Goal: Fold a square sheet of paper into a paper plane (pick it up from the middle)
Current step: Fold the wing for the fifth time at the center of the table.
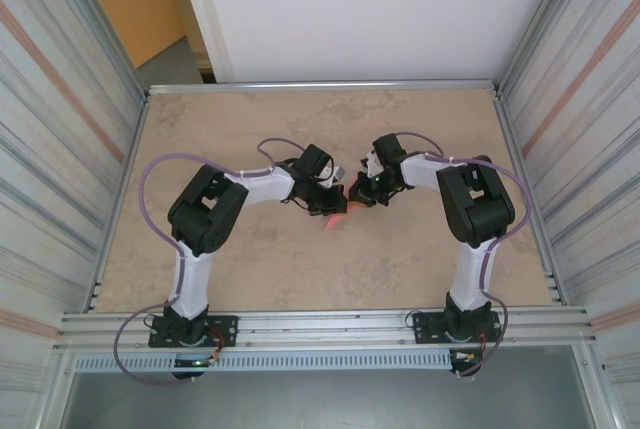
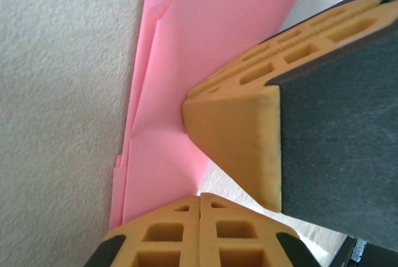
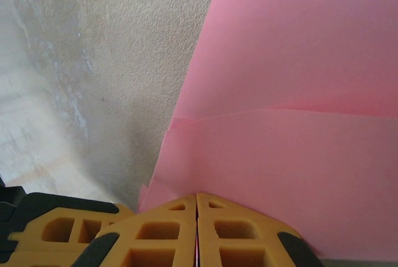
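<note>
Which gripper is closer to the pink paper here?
Neither: both touch it. The left gripper is shut on the pink paper at one edge; the right gripper is shut on it alongside, the two close together.

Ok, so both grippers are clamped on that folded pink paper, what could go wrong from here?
1. The left gripper and right gripper are both shut on the pink paper, close together. Pulling apart or twisting could tear or crumple the thin sheet.
2. Its layered edges in the left wrist view look slightly offset, so pressing a crease now may set it crooked.
</note>
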You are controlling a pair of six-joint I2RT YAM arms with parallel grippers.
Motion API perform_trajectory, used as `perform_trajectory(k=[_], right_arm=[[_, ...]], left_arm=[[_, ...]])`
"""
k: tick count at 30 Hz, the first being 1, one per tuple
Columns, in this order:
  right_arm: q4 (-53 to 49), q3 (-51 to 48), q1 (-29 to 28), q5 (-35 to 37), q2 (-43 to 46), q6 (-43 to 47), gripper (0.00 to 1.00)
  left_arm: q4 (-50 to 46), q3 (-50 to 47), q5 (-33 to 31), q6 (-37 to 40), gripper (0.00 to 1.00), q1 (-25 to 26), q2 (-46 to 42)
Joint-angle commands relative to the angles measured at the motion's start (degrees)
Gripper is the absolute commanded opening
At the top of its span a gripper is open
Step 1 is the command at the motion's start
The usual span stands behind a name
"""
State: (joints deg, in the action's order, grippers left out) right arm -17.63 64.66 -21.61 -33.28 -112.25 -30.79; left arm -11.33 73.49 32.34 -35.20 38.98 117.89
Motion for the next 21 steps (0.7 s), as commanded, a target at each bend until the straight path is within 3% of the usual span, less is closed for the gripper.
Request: perform_trajectory(k=[1, 21], right_arm=[[-3.6, -0.7, -0.2, 3.6, -3.6, 0.6, 0.10], [-7.7, -0.2, 0.8, 7.8, -6.1, 2.7, 0.10]], left_arm=[[-2.3, 0.8, -0.3, 0.6, 0.05, -0.4, 1.0], [0.3, -11.2, 1.3, -0.9, 0.05, -1.4, -2.6]])
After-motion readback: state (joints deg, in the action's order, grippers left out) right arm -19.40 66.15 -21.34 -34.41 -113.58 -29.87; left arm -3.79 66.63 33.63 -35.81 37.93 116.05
